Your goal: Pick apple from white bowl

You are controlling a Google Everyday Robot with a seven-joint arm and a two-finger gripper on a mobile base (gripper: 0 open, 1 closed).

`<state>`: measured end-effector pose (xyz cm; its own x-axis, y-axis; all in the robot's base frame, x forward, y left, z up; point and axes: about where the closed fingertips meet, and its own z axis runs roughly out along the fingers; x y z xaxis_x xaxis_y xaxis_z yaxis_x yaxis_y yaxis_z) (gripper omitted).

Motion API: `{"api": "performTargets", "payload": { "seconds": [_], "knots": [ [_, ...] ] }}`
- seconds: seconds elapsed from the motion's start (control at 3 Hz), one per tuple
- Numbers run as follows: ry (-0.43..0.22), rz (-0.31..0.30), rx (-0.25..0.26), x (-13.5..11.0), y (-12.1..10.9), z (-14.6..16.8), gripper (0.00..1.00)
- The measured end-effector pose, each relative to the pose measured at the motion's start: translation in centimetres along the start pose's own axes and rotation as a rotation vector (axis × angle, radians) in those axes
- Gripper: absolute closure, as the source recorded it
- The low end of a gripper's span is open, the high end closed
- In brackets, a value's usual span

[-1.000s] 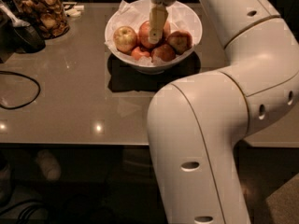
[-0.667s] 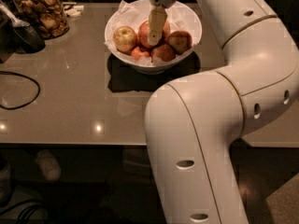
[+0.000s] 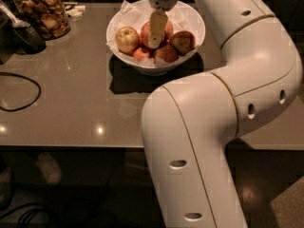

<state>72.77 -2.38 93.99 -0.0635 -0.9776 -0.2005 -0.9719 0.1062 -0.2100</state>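
The white bowl (image 3: 156, 69) stands on the table at the back middle, lined with crinkled white paper and holding several apples. The large deep red apple (image 3: 145, 33) lies in its middle, partly hidden behind my gripper. My gripper (image 3: 156, 32) reaches straight down into the bowl and sits right at that apple. A yellow-green apple (image 3: 127, 39) lies to the left. Smaller red-orange apples (image 3: 166, 54) lie at the front and right.
A glass jar of brown snacks (image 3: 45, 13) stands at the back left, next to a dark object (image 3: 21, 34). A black cable (image 3: 21, 93) loops on the grey table (image 3: 80, 103) at the left. My white arm (image 3: 213, 103) fills the right foreground.
The gripper stays down in the bowl over the red apple, with only a slight shift. The apples and bowl have not moved.
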Motion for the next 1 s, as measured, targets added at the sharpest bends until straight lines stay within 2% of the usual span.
{"api": "performTargets", "payload": {
  "seconds": [1.0],
  "knots": [
    [0.031, -0.002, -0.027, 0.48, 0.03, 1.42, 0.34]
  ]
}}
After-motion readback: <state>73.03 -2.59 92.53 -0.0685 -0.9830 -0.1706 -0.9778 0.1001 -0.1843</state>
